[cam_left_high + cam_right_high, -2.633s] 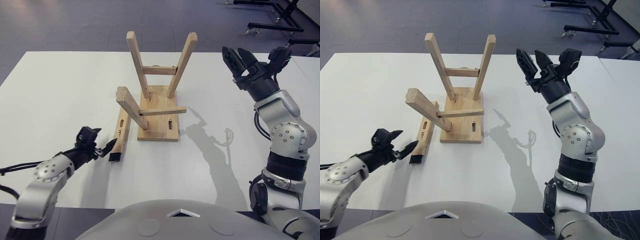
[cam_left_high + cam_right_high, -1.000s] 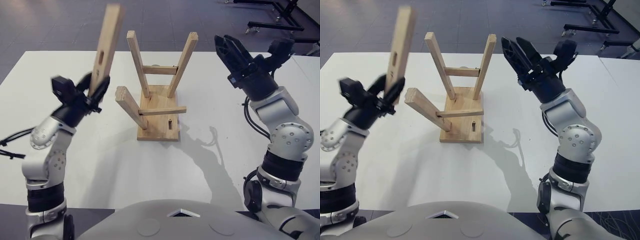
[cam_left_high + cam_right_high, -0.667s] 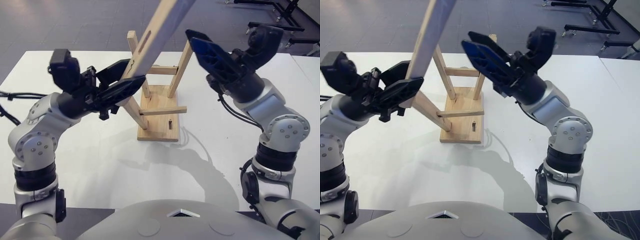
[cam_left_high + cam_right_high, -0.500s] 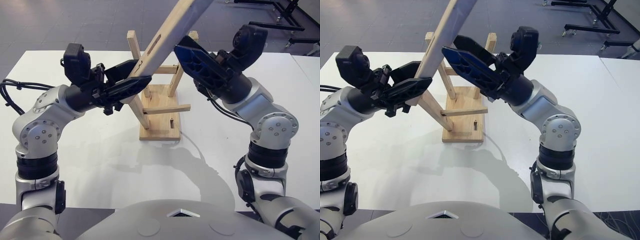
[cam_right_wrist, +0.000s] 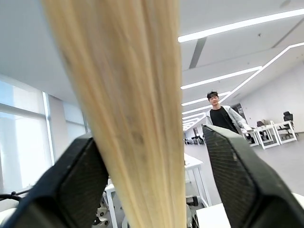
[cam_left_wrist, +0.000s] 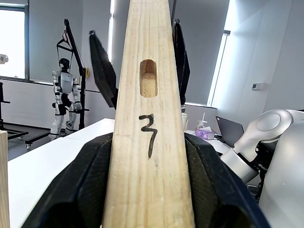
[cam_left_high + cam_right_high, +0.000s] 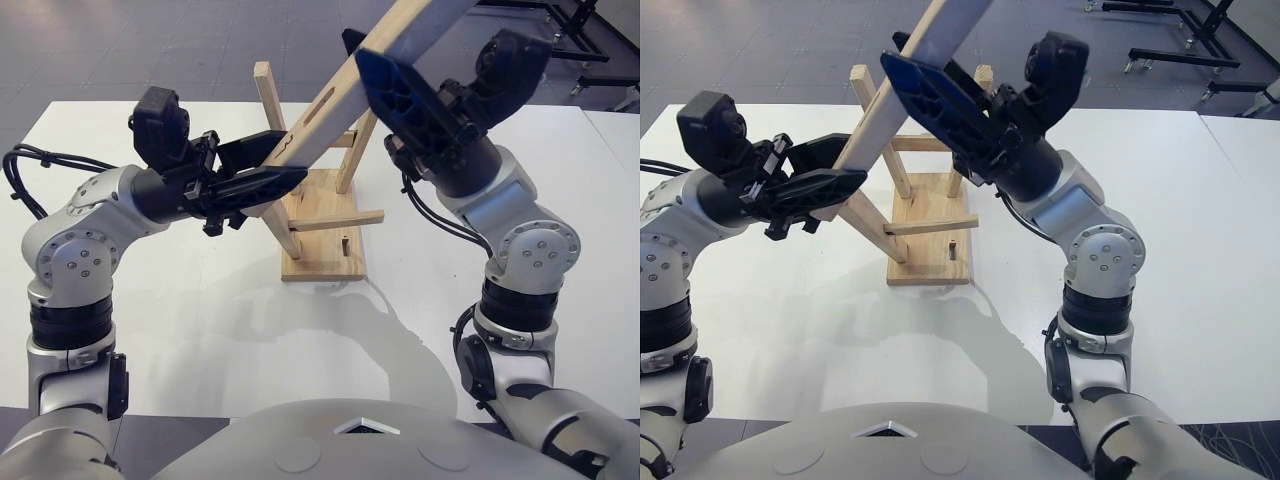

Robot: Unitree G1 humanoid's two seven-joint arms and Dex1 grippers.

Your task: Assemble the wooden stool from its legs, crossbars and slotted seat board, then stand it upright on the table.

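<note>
pale slotted wooden leg [image 7: 330, 105]: lower end clamped in left gripper [image 7: 290, 160]; upper shaft between right gripper [image 7: 353, 45] jaws, spread, one side apart. advice: close right squarely before left lets go, slot facing the free crossbar [image 7: 340, 220] below both jaws

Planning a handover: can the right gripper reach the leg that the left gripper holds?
Likely yes: the right gripper is open with a finger on each side of the leg, above the left gripper; nothing blocks it.
</note>
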